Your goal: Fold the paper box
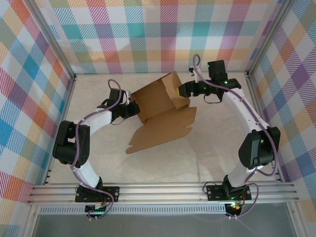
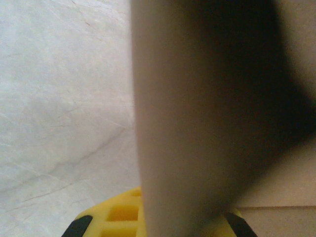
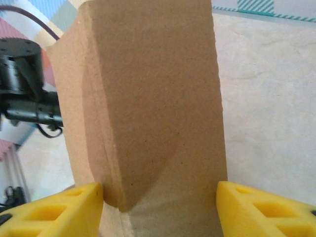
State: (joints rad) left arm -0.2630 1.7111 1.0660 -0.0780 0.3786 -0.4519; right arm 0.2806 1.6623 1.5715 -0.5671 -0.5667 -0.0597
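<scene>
Between the yellow fingers of the left tool, which are pressed together, stands a thin wall of the plain brown, unprinted corrugated-cardboard paper box. This tool pinches that wall at the side of the box nearest it. Opposite, the right tool has its jaws spread wide in front of another upright panel. The yellow tips lie at or against the face of the panel, so I judge this open jaws rather than a grip on the cardboard.

Between the two tools the box is half raised: a panel and side walls stand up off the pale marbled tabletop. A long flat flap lies on the tabletop on the near side of both tools, not yet lifted. Beyond both tools rises the bright checked backdrop.

As I judge it, the step in hand is forming the walls and holding them upright, roughly midway through the fold, with the closing flap untouched. The next move calls for the left tool to serve as an anchor while the right tool turns its panel inward and seats it squarely. The tabs must meet their slits, and too hard a push could skew the light sheet or slide it across the tabletop.
</scene>
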